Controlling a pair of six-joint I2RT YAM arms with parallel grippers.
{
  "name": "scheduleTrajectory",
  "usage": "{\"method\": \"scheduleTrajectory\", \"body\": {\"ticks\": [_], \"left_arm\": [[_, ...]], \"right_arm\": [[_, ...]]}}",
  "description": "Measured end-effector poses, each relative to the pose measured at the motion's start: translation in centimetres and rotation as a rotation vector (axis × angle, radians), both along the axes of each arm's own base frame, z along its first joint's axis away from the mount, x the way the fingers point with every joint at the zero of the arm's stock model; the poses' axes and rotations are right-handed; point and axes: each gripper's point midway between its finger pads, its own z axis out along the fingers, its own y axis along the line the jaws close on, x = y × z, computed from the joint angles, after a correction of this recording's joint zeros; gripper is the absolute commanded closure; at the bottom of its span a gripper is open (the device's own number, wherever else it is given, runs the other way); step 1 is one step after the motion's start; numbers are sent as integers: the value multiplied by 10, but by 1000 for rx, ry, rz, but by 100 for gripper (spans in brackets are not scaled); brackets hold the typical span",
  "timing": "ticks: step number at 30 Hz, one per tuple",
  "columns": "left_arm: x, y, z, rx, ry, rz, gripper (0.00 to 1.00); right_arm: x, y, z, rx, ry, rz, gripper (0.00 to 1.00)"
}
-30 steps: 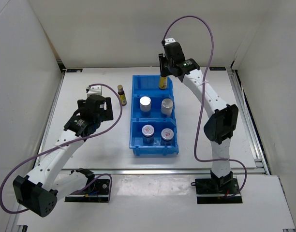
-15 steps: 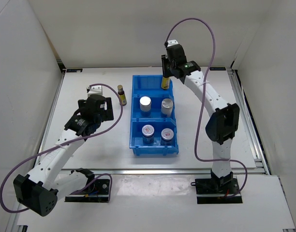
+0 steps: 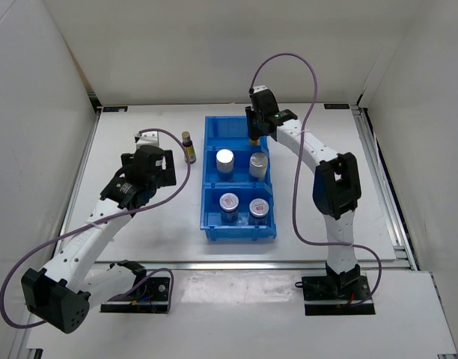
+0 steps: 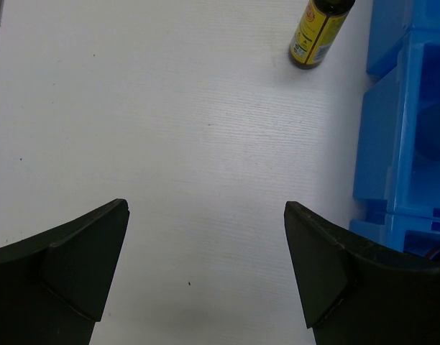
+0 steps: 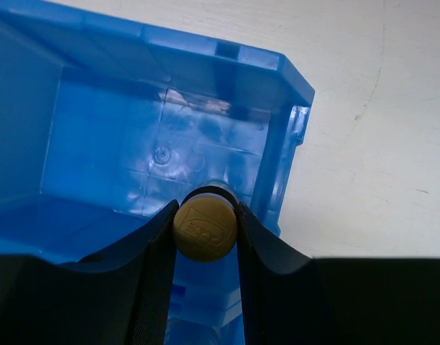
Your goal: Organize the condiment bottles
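Blue three-compartment bin [image 3: 240, 231] upright on the white table [image 3: 386, 209]

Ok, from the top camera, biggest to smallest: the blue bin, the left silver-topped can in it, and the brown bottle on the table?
1. blue bin, by far
2. left silver-topped can
3. brown bottle, much slimmer, though it looks about as tall

Smooth, glossy blue plastic bin [image 3: 240, 232] with bright reflections on its inner walls. Matt white table [image 4: 170, 144] with a fine linear grain. A bottle [image 5: 204, 228], lower centre of the right wrist view, has a matt gold cap with an embossed mark. A second bottle [image 4: 317, 32], upper right of the left wrist view, is glossy and dark with a yellow label. Lids [image 3: 225, 157] in the bin look like silver metal. Left fingers [image 4: 83, 251] are matt black plastic.
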Motion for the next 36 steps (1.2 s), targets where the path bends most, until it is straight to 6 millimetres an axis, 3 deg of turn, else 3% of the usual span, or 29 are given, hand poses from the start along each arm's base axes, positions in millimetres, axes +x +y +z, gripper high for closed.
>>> {"method": "scheduleTrajectory", "body": {"ticks": [4,7,9,11,14,17,22,24,25,27,29,30,31,33,34,36], "left_arm": [[0,0,0,0,1,0,0],[0,0,-1,2,5,-1,0],[0,0,-2,2,6,0,0],[1,0,-2,3,8,0,0],[2,-1,-6,9,20,0,0],[3,-2,-12,19,41,0,0],[5,-2,-19,30,63,1,0],[5,-3,-19,22,65,1,0],[4,-5,-19,13,67,-4,0],[5,-11,-19,-14,82,-23,0],[13,-21,-9,-46,80,-43,0],[20,-26,-2,-64,71,-51,0],[28,-33,6,-79,62,-59,0],[47,-45,23,-108,38,-76,0],[57,-51,31,-121,27,-85,0],[78,-62,43,-138,9,-97,0]], "right_arm": [[4,0,-3,26,-23,-35,62],[3,-1,-3,40,-27,-60,42],[1,-4,-7,38,-15,-78,16],[-1,-9,-8,25,-9,-98,0],[-6,-17,3,15,-25,-121,0],[-17,-29,37,27,-80,-142,0],[-53,-55,148,138,-267,-180,0],[-78,-68,180,202,-313,-209,0],[-93,-76,185,226,-318,-225,0],[-123,-91,172,278,-300,-263,0],[-152,-104,124,282,-211,-316,5],[-163,-109,99,278,-162,-343,29],[-176,-115,68,263,-99,-376,40],[-204,-125,6,209,41,-437,74],[-218,-131,-16,178,94,-460,93],[-233,-138,-34,152,139,-490,100]]}}
